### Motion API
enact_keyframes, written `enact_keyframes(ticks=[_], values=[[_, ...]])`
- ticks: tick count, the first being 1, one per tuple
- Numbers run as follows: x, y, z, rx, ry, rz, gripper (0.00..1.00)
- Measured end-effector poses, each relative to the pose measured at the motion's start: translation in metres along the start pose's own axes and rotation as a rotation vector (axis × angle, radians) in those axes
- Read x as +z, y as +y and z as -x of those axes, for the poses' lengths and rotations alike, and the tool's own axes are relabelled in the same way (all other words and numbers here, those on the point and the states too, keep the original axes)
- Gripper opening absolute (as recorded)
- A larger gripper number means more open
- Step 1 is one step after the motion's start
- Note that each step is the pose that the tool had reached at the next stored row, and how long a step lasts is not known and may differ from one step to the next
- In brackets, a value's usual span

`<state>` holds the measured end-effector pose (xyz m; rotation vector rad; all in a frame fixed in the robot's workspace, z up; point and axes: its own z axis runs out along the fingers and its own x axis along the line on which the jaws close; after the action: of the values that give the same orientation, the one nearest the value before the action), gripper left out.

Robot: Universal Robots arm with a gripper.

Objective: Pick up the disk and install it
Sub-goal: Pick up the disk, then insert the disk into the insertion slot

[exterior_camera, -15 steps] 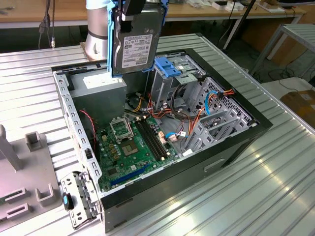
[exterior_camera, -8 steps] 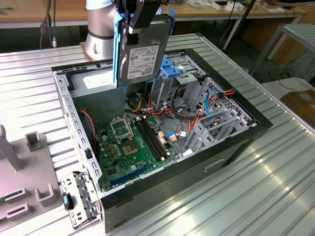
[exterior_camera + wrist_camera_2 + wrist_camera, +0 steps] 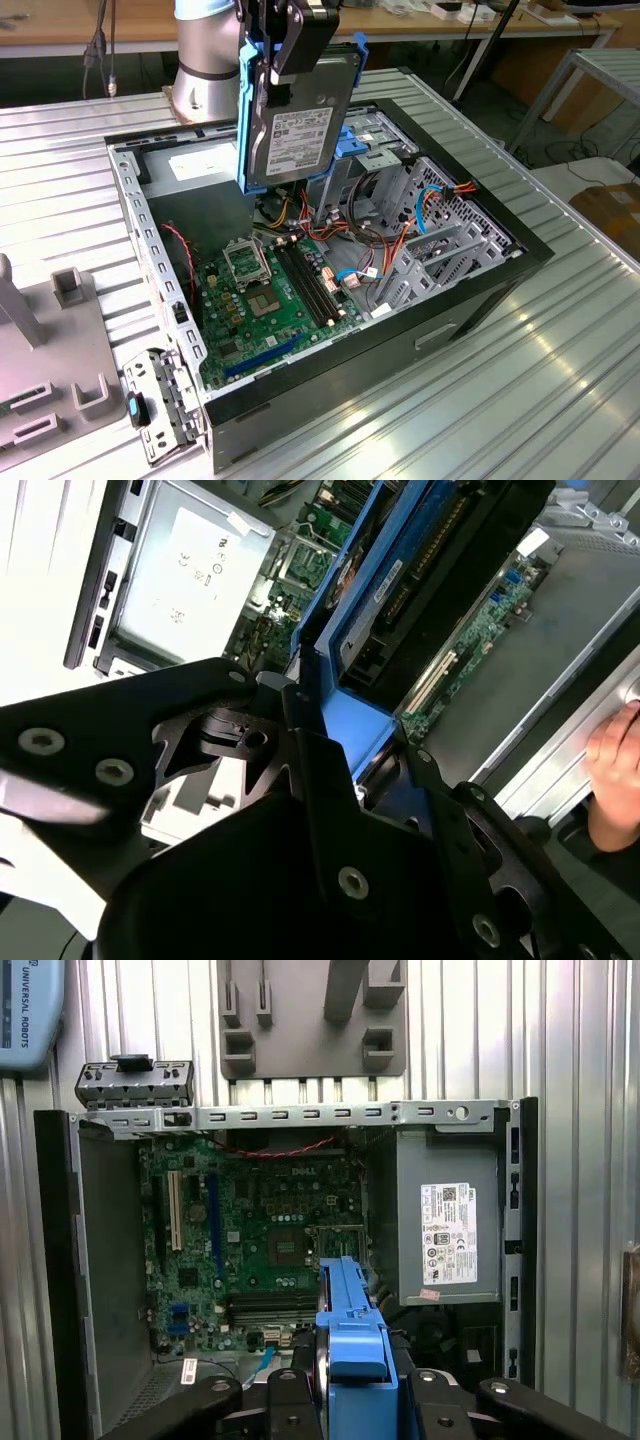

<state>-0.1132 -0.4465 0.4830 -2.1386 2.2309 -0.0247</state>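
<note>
- One open computer case (image 3: 470, 300) lies on its side on a ribbed metal table (image 3: 560, 380), with its motherboard (image 3: 270, 300) facing up.
- The arm (image 3: 205, 60) rises at the far side of the case in the exterior view. Its gripper (image 3: 292, 55) is clenched on the top edge of the disk (image 3: 295, 135).
- The disk hangs on edge in the air above the inside of the case. Its label faces the exterior camera and blue rails run down both sides. It touches nothing but the gripper.
- Progress, as a judgement: the pick-up looks done. The install is not done, since the disk sits in no bay.
- A metal drive cage (image 3: 440, 230) stands inside the case toward the exterior view's right, with cables around it (which slot is meant for the disk is not clear).
- The gripper's upper body is cut off by the exterior view's top edge.
- The disk hides the part of the case behind it, including part of a blue bracket (image 3: 355, 140).
- In the second wrist view a person's hand (image 3: 612, 750) sits near the case's rim, cut off at the frame edge. What it is doing cannot be told.
</note>
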Motion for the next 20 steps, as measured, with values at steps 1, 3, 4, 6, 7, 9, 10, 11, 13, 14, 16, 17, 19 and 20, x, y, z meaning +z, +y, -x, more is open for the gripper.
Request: enact_keyframes(ticks=[1, 3, 4, 6, 7, 9, 10, 11, 13, 14, 16, 17, 19, 20], values=[[0.0000, 0.0000, 0.0000, 0.000, 0.0000, 0.0000, 0.37], [0.0000, 0.0000, 0.0000, 0.000, 0.0000, 0.0000, 0.37], [0.0000, 0.0000, 0.0000, 0.000, 0.0000, 0.0000, 0.37], [0.0000, 0.0000, 0.0000, 0.000, 0.0000, -0.0001, 0.37], [0.0000, 0.0000, 0.0000, 0.000, 0.0001, -0.0001, 0.37], [0.0000, 0.0000, 0.0000, 0.001, 0.0000, 0.0000, 0.37], [0.0000, 0.0000, 0.0000, 0.001, 0.0001, 0.0000, 0.37], [0.0001, 0.0000, 0.0000, 0.001, 0.0000, -0.0001, 0.37], [0.0001, 0.0000, 0.0000, 0.001, 0.0000, -0.0001, 0.37], [0.0001, 0.0000, -0.0002, 0.001, 0.0002, -0.0001, 0.37], [0.0000, -0.0002, -0.0036, 0.001, 0.0002, 0.0000, 0.37], [0.0000, -0.0003, -0.0052, 0.001, 0.0003, -0.0001, 0.37], [-0.0002, -0.0007, -0.0155, 0.000, 0.0016, -0.0001, 0.37], [-0.0001, -0.0009, -0.0198, 0.000, 0.0024, -0.0002, 0.37]])
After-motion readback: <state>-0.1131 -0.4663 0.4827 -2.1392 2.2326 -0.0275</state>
